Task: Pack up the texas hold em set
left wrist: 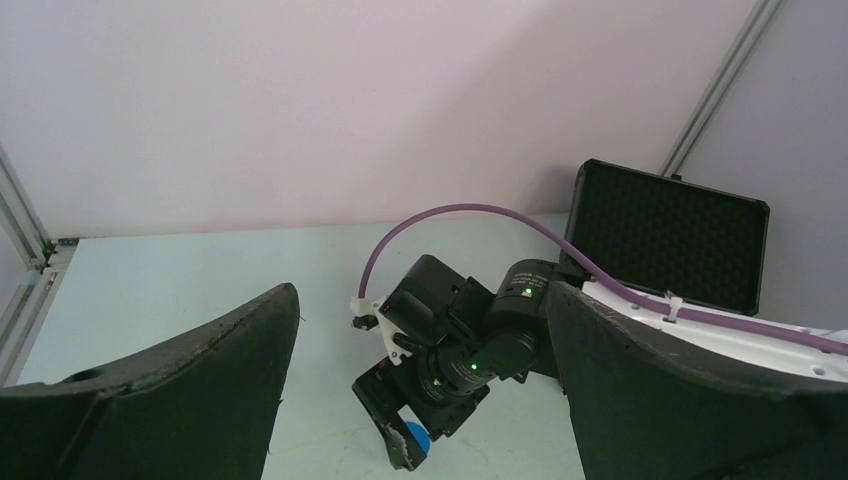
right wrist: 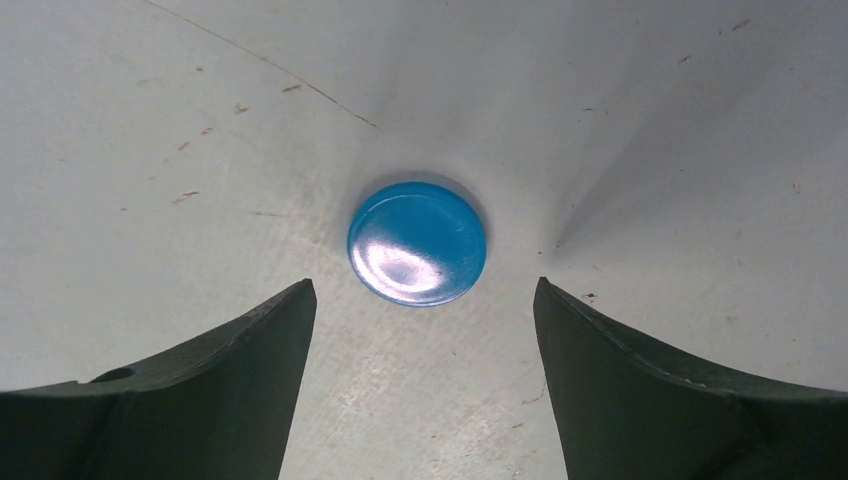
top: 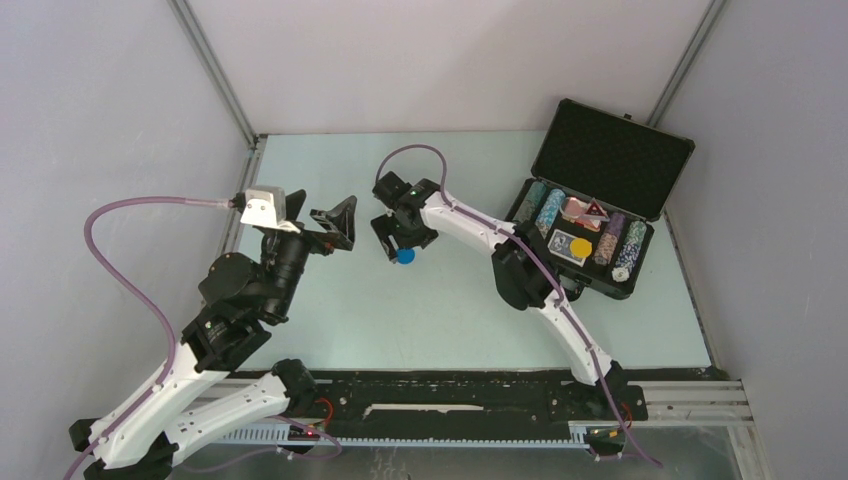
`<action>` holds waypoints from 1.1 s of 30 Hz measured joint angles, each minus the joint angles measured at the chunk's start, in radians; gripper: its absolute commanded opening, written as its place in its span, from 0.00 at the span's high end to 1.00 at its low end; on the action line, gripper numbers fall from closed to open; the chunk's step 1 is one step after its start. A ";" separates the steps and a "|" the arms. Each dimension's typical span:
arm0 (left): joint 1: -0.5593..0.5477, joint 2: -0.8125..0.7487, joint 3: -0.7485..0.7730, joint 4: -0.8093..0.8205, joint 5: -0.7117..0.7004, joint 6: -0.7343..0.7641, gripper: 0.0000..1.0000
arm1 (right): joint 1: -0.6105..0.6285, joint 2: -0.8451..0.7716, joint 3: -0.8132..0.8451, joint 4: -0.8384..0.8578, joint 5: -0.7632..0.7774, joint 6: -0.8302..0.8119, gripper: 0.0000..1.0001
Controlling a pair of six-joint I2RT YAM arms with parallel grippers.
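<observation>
The texas hold em set's black briefcase (top: 612,155) stands open at the back right, its foam lid raised. Inside are rows of striped chips (top: 546,211), a blue deck (top: 563,250) with a yellow disc (top: 580,243) on it, a red triangle (top: 594,210) and a white disc (top: 620,272). A blue disc (top: 405,256) lies flat on the table mid-field. My right gripper (top: 395,245) hovers right over it, open; in the right wrist view the blue disc (right wrist: 417,243) lies just beyond the gripper (right wrist: 422,290), untouched. My left gripper (top: 345,222) is open, empty and raised, facing the right arm.
From the left wrist, the right arm's wrist (left wrist: 470,340) fills the middle, with the blue disc (left wrist: 417,437) under it and the case lid (left wrist: 665,240) behind. White walls enclose the table (top: 330,300); a purple cable (top: 420,150) loops above the right arm.
</observation>
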State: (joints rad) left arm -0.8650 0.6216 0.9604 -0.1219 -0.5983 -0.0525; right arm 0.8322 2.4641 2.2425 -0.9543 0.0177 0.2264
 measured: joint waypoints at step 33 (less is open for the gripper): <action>0.001 0.001 0.000 0.000 0.000 0.000 0.02 | 0.009 0.080 0.090 -0.041 0.067 -0.003 0.58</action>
State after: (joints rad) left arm -0.8642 0.6228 0.9604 -0.1219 -0.5980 -0.0525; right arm 0.8410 2.5443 2.3329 -0.9951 0.0845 0.2230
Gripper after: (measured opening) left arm 0.985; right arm 0.582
